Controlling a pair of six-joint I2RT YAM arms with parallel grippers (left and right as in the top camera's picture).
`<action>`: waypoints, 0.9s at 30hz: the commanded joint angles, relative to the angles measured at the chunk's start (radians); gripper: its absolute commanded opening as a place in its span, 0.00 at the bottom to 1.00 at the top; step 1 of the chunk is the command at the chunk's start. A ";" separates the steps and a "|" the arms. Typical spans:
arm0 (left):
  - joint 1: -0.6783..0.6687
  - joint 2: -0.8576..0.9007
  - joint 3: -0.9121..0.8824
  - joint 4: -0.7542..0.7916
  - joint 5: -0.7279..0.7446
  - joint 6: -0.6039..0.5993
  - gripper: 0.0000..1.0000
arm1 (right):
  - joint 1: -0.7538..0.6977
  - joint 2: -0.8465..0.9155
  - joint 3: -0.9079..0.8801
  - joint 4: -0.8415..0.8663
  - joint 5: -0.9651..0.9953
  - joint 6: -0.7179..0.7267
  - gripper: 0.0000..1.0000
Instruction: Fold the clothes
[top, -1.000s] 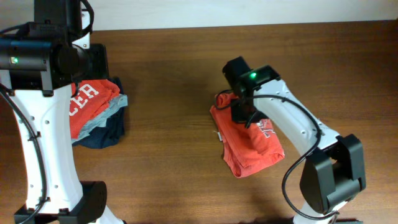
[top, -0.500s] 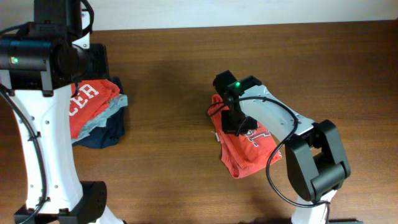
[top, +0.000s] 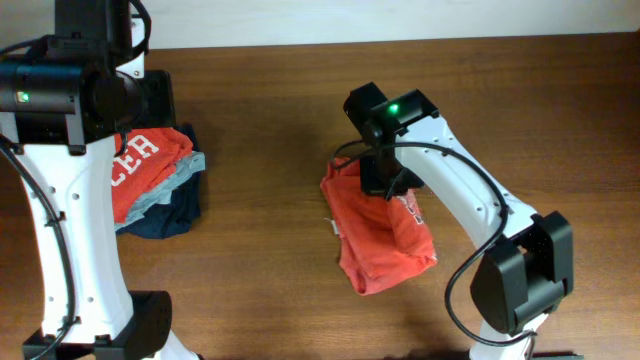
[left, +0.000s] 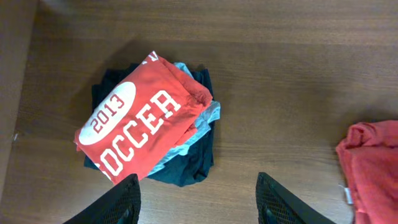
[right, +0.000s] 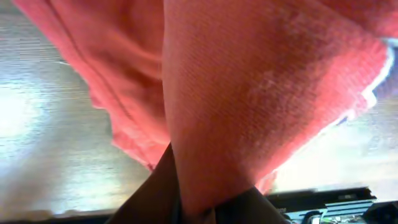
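The right fingers (right: 152, 196) are pinching the soft, limp orange-red T-shirt (top: 385, 240) at its 12 o'clock edge, probably a sensible hold, while the left fingers (left: 118, 202) are hanging spread.

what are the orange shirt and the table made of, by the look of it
The orange-red T-shirt looks like soft knit fabric, likely cotton jersey, matte: a fine knit texture shows close up, and it crumples limply. The table looks like wood or wood-look veneer, brown with long grain lines and a faint sheen.
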 joint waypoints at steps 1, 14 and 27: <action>0.006 -0.026 -0.002 -0.001 0.001 -0.009 0.59 | 0.044 -0.016 0.019 -0.006 -0.015 -0.005 0.04; 0.006 -0.026 -0.002 -0.001 0.001 -0.010 0.60 | 0.221 0.066 -0.007 0.104 -0.022 0.050 0.10; 0.006 -0.026 -0.002 -0.001 0.001 -0.009 0.60 | 0.307 0.183 -0.007 0.138 -0.055 0.049 0.27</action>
